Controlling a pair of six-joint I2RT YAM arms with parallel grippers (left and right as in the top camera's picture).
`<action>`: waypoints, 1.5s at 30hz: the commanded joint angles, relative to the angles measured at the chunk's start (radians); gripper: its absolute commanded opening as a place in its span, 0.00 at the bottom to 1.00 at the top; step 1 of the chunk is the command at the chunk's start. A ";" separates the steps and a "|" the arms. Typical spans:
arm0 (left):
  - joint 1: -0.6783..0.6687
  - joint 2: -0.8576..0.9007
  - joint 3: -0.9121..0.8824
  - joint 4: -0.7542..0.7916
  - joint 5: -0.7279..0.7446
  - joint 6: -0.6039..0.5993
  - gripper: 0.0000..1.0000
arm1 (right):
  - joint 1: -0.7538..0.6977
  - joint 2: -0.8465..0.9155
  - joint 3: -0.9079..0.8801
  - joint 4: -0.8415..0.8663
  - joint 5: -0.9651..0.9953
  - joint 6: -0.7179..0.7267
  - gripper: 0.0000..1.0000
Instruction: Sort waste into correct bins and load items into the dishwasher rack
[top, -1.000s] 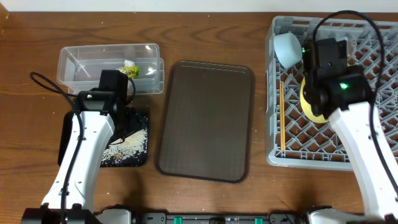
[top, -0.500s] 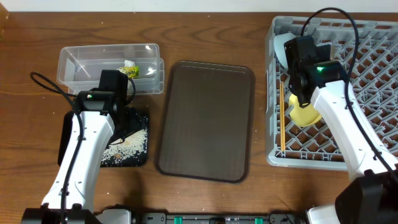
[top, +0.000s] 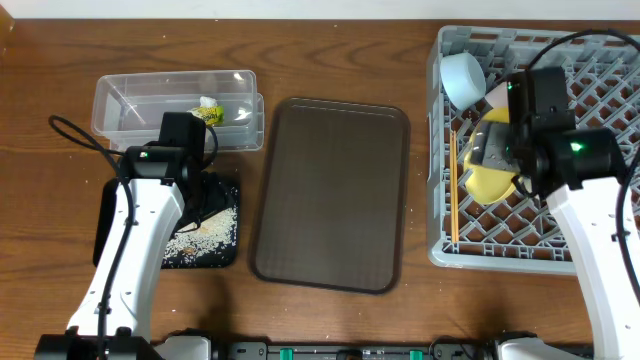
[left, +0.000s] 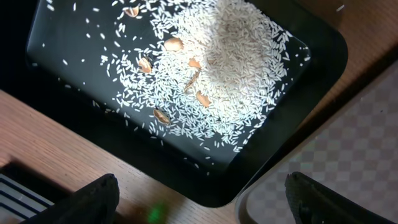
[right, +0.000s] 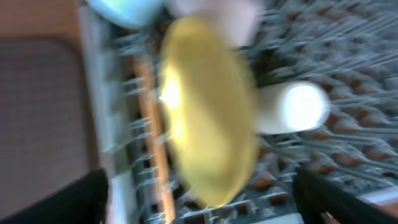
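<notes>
hovering the left gripper (left: 199, 190) above the black tray (left: 323, 59), fingers spread wide and gripping nothing, with the rice grains (left: 236, 68) heaped inside it. hanging the right gripper (right: 202, 190) over the dishwasher rack (top: 438, 215), jaws wide apart and empty. showing the yellow plate (top: 488, 180) tilted inside the rack, just beside the chopsticks (top: 454, 190), near the light blue bowl (top: 462, 77) and the white cup (right: 292, 107). showing the snack wrapper (top: 208, 112) lying in the clear container (top: 130, 112).
</notes>
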 joint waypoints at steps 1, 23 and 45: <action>0.005 0.005 0.008 0.008 0.011 0.106 0.88 | -0.006 -0.016 0.002 -0.005 -0.237 0.009 0.99; 0.004 -0.104 0.004 -0.134 0.201 0.282 0.88 | -0.084 -0.124 -0.032 -0.117 -0.280 -0.101 0.99; -0.013 -0.850 -0.090 -0.037 0.190 0.218 0.88 | -0.084 -0.811 -0.497 -0.101 -0.261 -0.137 0.99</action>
